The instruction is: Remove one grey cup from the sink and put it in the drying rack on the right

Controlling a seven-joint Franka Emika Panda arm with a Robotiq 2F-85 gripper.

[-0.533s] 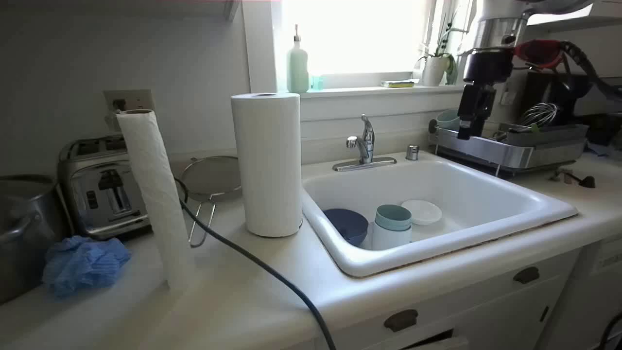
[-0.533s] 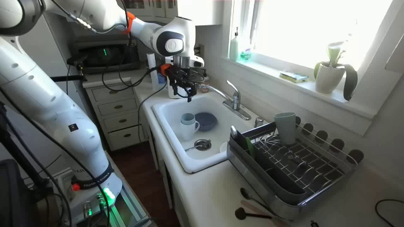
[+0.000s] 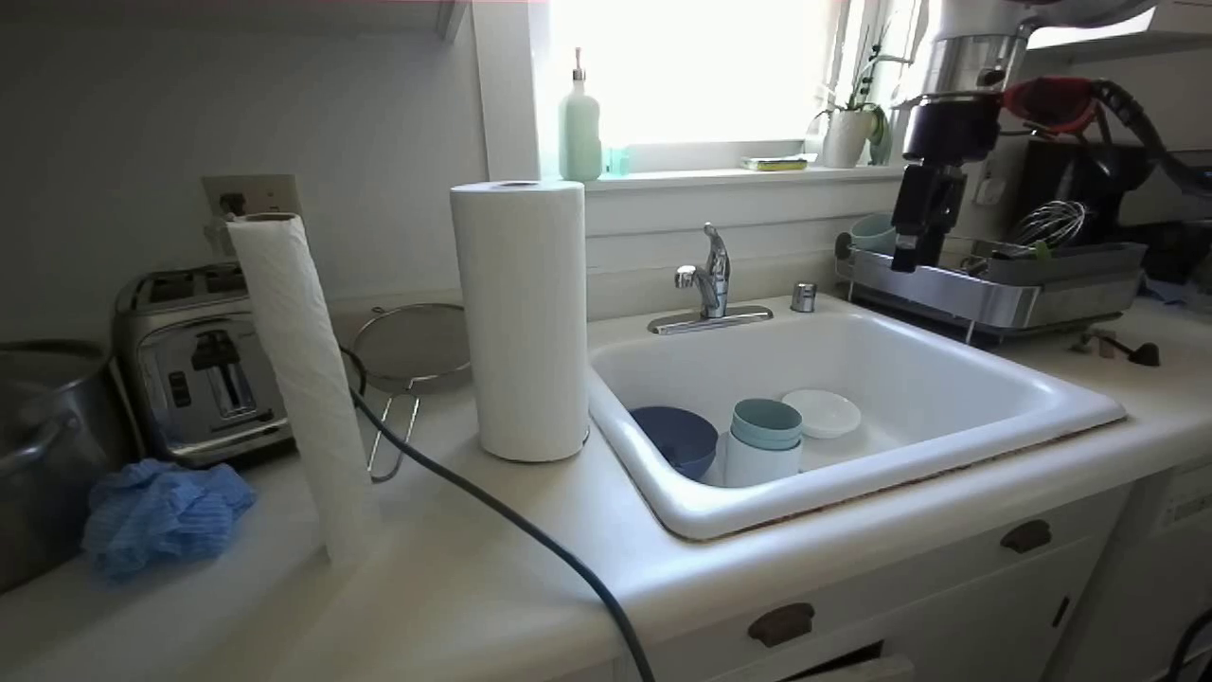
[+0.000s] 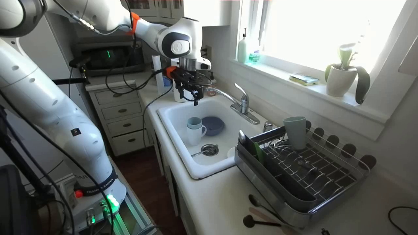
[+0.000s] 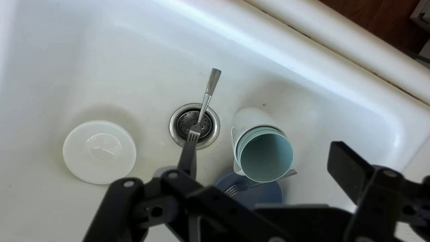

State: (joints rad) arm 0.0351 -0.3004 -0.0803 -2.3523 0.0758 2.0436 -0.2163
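In the wrist view, blue bowl (image 5: 263,195) partly behind the end effector (image 5: 267,163) and grey cup (image 5: 266,155)

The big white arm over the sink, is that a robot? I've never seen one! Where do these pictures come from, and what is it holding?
Yes, that white arm is a robot. At its end is a black gripper, which works like a hand. Two cameras stand away from the robot and look at the kitchen from different places. A third rides on its wrist and looks down into the sink.

In there you can see grey cups stacked in a white mug, a dark blue bowl, a white dish, and a fork lying across the drain. Beside the sink is a drying rack with another cup in it.

Right now the gripper is open above the sink, holding nothing.
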